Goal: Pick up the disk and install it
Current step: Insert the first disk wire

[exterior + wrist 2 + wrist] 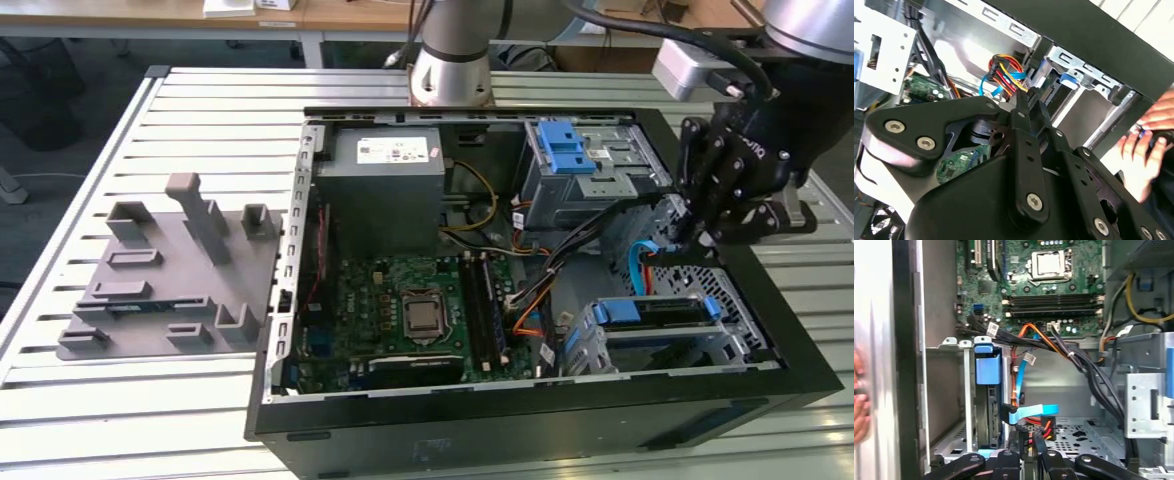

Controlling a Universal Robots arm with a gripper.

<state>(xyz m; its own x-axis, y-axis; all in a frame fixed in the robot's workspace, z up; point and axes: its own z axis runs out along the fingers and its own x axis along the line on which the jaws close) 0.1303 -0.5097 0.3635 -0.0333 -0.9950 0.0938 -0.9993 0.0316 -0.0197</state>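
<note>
**Open tower case (534, 418) lying on the slatted bench (120, 420), with the arm working at the exterior view's right.** The gripper (687, 235) is being held at about the height of the case's top rim, just above the lower drive cage (731, 345) and among the loose leads. In the second wrist view the jaws of the gripper (1030, 100) are being kept narrow, with the tips nearly together beside the coloured wires (1006, 70). The disk is not being gripped, and whether a cable plug is being pinched between the tips cannot be told. The disk (651, 312) is being carried in the lower drive cage, with its blue rails showing at either end. In the first wrist view it is being seen edge-on (985, 415), standing upright between the cage walls. The blue data cable (1026, 412) and the coloured wires are lying just beside its end, but whether either is being plugged into it cannot be told. As far as can be judged, picking up and seating the disk are already done, and at most the cabling is left. A hand (1146, 145) is being held outside the case wall, apart from the gripper.
</note>
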